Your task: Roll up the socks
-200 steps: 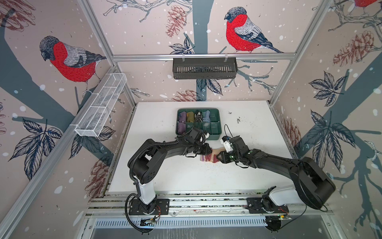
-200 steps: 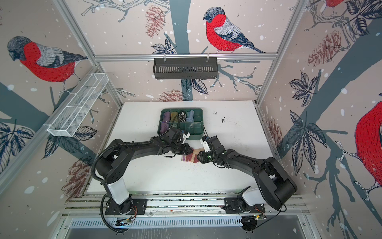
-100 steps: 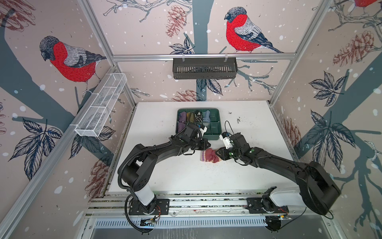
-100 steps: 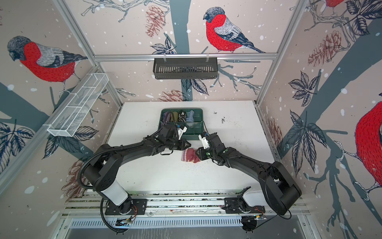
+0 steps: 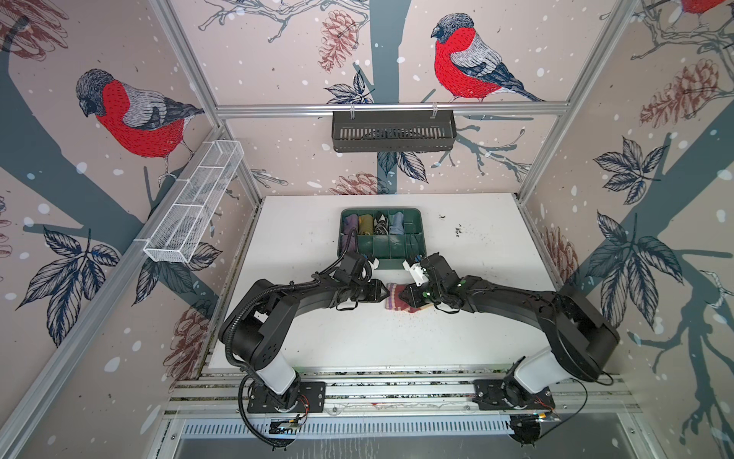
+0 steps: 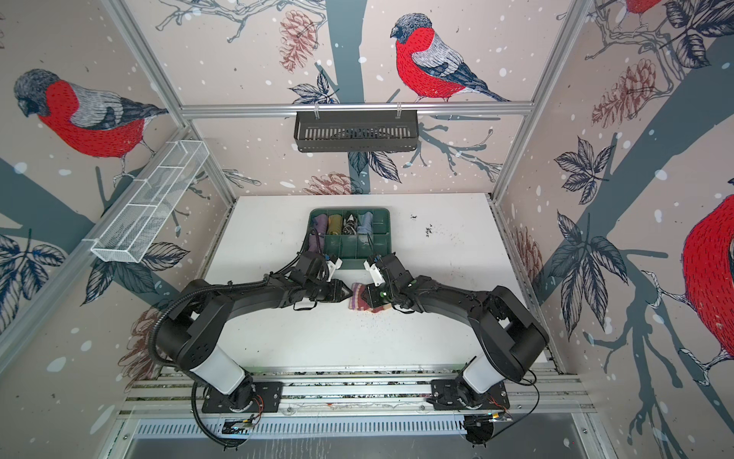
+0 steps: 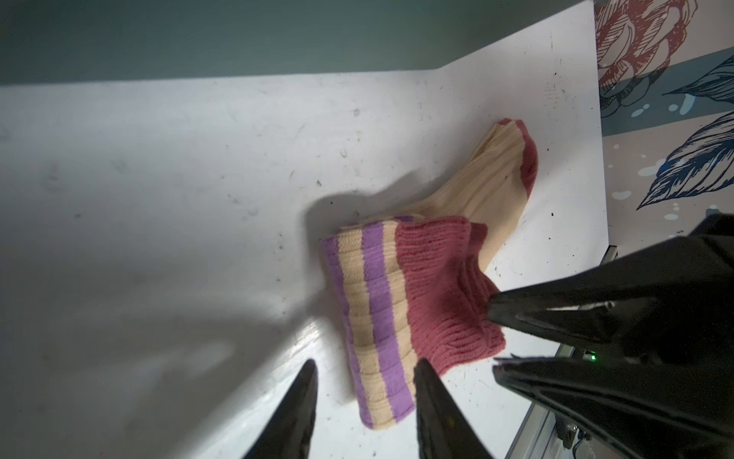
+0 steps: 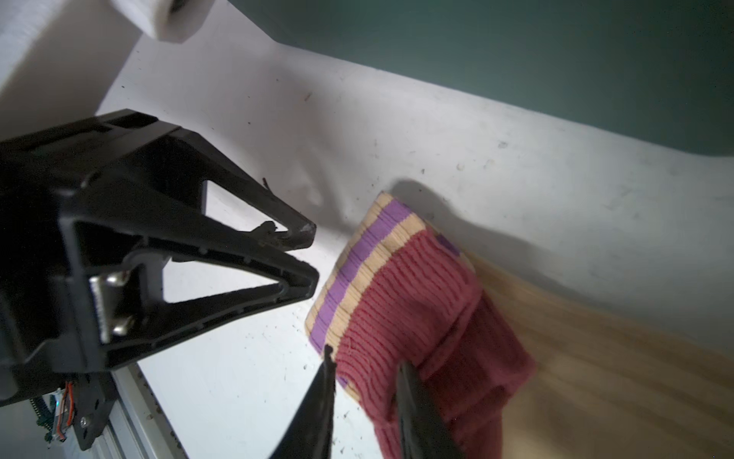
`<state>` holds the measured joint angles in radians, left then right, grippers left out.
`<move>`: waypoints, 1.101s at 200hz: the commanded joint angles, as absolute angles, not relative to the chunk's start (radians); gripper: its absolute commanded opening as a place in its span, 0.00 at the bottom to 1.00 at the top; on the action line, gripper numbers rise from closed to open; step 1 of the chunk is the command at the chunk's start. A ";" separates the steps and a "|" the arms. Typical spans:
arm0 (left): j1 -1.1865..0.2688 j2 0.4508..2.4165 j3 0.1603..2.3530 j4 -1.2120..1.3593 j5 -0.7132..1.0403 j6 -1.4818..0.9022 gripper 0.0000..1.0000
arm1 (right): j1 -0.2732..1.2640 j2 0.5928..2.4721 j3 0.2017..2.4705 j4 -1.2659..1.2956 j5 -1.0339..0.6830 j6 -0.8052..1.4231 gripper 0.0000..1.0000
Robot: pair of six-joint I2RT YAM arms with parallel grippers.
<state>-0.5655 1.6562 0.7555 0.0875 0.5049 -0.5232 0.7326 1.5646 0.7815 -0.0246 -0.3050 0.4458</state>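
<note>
Left gripper (image 5: 386,293) gapes open, empty (right gripper (image 5: 402,296) is part open over the red cuff (image 7: 437,286)). Socks (image 5: 394,304) sit just past its tips, between both.

Wallpaper of red-breasted bullfinches, pine cones and grey-blue branches (image 5: 139,119) covers the walls, framed by silver aluminium rails (image 5: 389,108). A black slotted plastic basket (image 5: 393,137) hangs on the back rail, and a white wire-mesh basket (image 5: 190,206) on the left wall. The scuffed white tabletop (image 5: 298,337) is brightly lit.

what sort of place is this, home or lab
Probably a robot test cell, not a home: silver aluminium frame with bird-print panels, two black robot arms bolted to a metal rail, one white tabletop.
</note>
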 commanded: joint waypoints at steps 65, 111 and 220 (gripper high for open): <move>-0.552 1.701 0.747 0.178 0.564 -0.521 0.42 | 0.719 1.627 0.791 -0.076 -0.241 0.451 0.29; -0.552 1.730 0.738 0.235 0.614 -0.540 0.42 | 0.709 1.660 0.792 -0.066 -0.255 0.452 0.28; -0.554 1.784 0.734 0.312 0.664 -0.566 0.37 | 0.704 1.670 0.779 -0.049 -0.279 0.451 0.28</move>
<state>-0.5529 1.7721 0.7300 0.2829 0.6506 -0.5606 0.7040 1.6619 0.7849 -0.0151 -0.2852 0.4461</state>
